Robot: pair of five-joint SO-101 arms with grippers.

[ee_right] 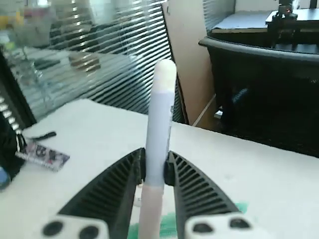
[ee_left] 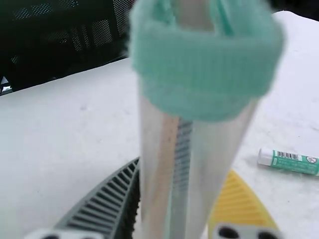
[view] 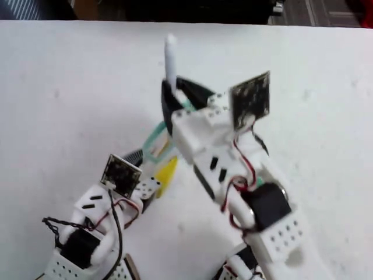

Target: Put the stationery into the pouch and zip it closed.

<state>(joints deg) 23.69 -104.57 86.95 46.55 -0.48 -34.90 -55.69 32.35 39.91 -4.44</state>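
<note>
The right gripper (ee_right: 155, 162) is clamped on a white pen (ee_right: 159, 109), its jaws pinching the lower part so that the pen stands upright above the table (view: 70, 87). The left gripper (ee_left: 182, 172) (one grey finger, one yellow) is closed on the pouch (ee_left: 204, 84), gripping its clear body short of the teal fabric band at the end. From the high camera the two grippers sit near each other at the middle of the table, and the pen rises just beyond the pouch's teal edge. Through the clear wall a pale slender shape and a ribbed strip show. I cannot tell whether that is an item already inside or the zip itself. A white-and-green tube (ee_left: 288, 162) lies on the table beside the pouch, apart from it. By my reading the task is somewhere short of halfway — the pen is lifted but not yet inside, the tube is unpacked, and the zipping is all to come.
</note>
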